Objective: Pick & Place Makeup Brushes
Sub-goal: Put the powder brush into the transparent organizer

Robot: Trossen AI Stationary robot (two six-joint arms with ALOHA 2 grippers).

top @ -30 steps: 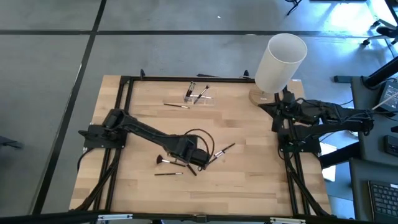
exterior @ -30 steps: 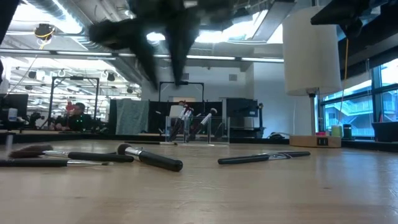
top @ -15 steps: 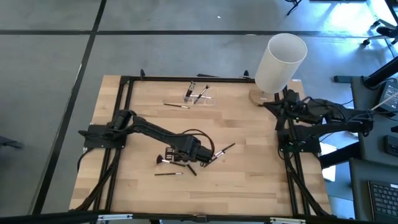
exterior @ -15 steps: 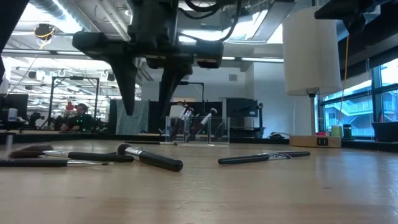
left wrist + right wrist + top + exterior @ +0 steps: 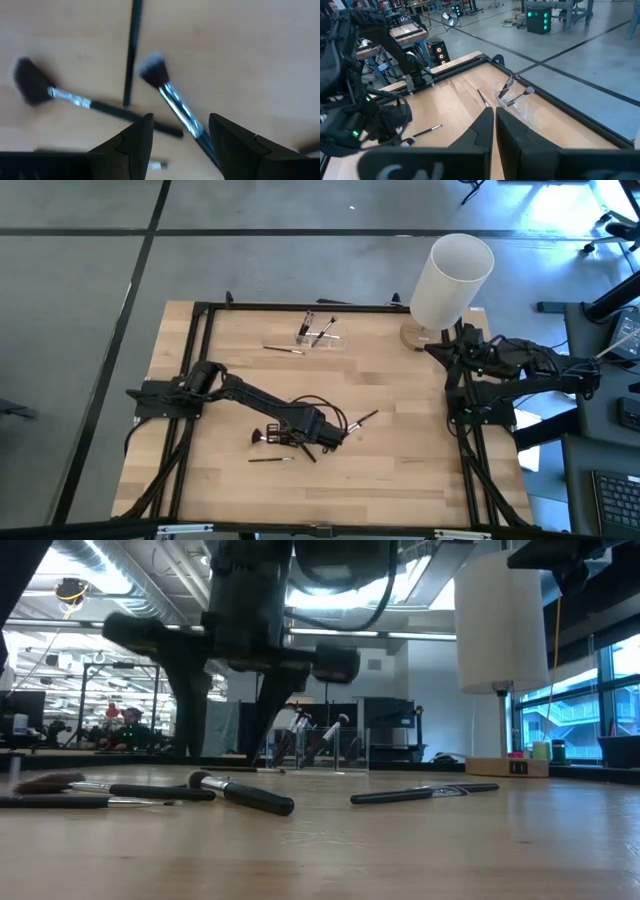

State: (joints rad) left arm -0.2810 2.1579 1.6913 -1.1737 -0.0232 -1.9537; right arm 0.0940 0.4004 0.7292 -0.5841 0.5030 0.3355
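Left wrist view: end effector [image 5: 180,132] open; brush [image 5: 172,105] handle partly hidden.

Dark jointed arms; seemingly black cabling

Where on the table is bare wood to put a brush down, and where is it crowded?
Bare wood lies between the clear holder and the left gripper, and along the near edge. It is crowded around that open gripper, where the fan brush and other brushes lie.
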